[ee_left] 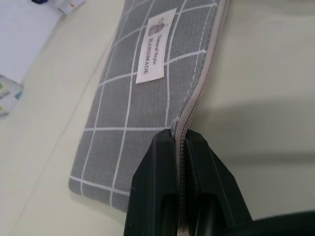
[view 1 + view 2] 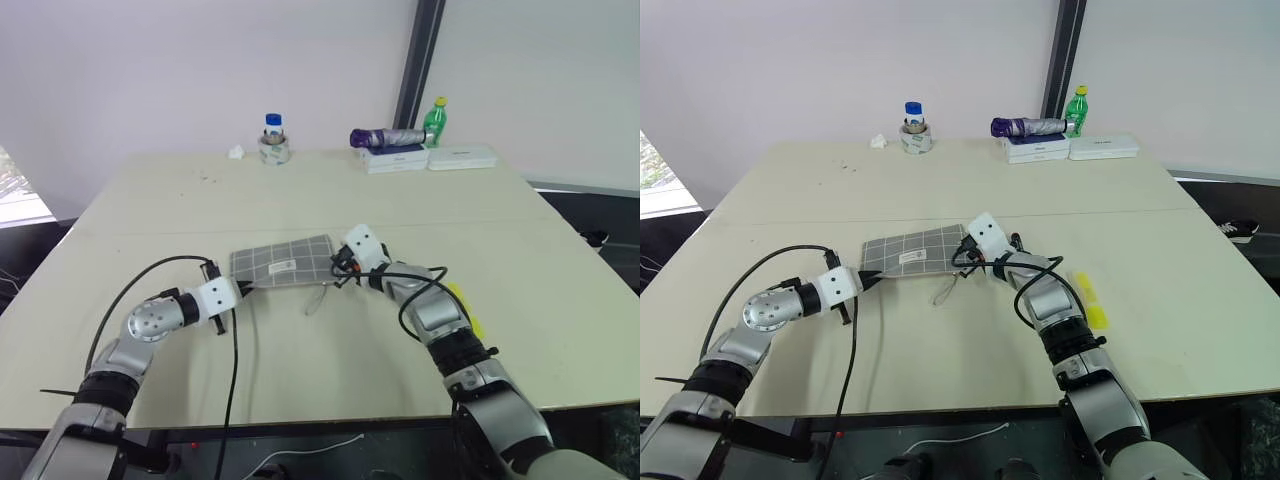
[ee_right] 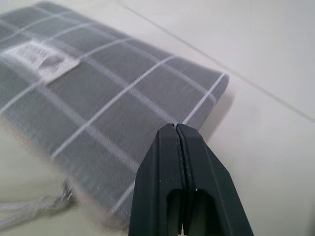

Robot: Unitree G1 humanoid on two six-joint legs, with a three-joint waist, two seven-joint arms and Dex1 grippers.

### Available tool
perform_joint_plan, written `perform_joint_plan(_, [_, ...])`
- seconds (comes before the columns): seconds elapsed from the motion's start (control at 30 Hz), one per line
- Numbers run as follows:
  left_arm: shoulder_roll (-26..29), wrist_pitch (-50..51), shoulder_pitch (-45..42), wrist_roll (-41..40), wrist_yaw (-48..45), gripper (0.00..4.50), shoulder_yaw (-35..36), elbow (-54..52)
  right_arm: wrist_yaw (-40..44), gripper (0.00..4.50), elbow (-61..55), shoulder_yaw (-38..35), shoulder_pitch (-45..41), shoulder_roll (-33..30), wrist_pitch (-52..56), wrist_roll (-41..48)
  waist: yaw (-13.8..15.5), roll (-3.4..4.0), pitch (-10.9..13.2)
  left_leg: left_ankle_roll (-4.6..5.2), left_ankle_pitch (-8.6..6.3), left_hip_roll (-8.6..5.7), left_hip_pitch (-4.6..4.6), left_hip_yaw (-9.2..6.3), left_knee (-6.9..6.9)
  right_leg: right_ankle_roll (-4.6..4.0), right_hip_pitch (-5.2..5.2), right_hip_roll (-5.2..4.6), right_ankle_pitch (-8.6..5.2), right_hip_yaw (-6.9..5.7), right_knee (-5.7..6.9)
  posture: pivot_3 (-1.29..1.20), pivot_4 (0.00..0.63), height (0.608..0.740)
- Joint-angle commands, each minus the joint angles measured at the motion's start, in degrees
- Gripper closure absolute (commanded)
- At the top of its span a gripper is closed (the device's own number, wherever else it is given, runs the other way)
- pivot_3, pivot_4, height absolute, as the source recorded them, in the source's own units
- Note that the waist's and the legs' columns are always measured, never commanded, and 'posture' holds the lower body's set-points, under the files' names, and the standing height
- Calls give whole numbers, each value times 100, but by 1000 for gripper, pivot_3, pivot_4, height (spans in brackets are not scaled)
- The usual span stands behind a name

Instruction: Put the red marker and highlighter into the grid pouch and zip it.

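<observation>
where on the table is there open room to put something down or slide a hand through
Bare top lies between the grey grid fabric pouch and the far row: taped jar, purple folded umbrella, white boxes. The cream table's left side and near edge are free too. It is crowded mid-table, where the left gripper pinches the pouch's zipper edge, and near the yellow highlighter.

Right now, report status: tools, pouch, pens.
Left tool shut on the pouch at its zipper edge. Right tool shut at the pouch's other end. Yellow highlighter on the table, not in the pouch.
</observation>
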Motion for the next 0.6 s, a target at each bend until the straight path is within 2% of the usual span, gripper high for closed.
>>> perform_joint_plan(0.03, [-2, 1130, 402, -50, 13, 4484, 56, -1498, 3, 4500, -274, -194, -19, -160, -105, 8, -28, 0, 0, 0, 0, 0, 0, 0, 0, 0, 1, 0, 0, 0, 0, 0, 150, 737])
perform_joint_plan(0.27, [-220, 2893, 1102, -220, 216, 4484, 186, -3122, 35, 4500, -246, -214, -5, -242, -146, 9, -103, 1, 1, 0, 0, 5, 4, -1, -2, -1, 1, 9, 0, 2, 1, 0, 150, 737])
perform_joint_plan(0.37, [-260, 3231, 1247, -456, 189, 3463, 330, -3451, 63, 4500, -261, -188, 7, -247, -145, 2, -93, 1, 1, 0, 0, 8, 5, 1, -5, -1, 1, 8, -1, 4, 0, 0, 150, 737])
perform_joint_plan(0.53, [116, 3001, 1494, -660, -86, 1074, 555, -3628, 100, 4500, -368, -169, 57, -241, -121, 3, -82, 1, 1, 0, 0, 8, 5, 1, -3, -2, 2, 7, 0, 5, -1, 0, 150, 737])
perform_joint_plan(0.6, [332, 2832, 1622, -818, -265, 1074, 741, -3571, 109, 4500, -407, -175, 71, -243, -103, 7, -86, 1, 1, -1, 0, 8, 5, 1, -4, -2, 2, 7, 0, 5, -2, 0, 150, 737])
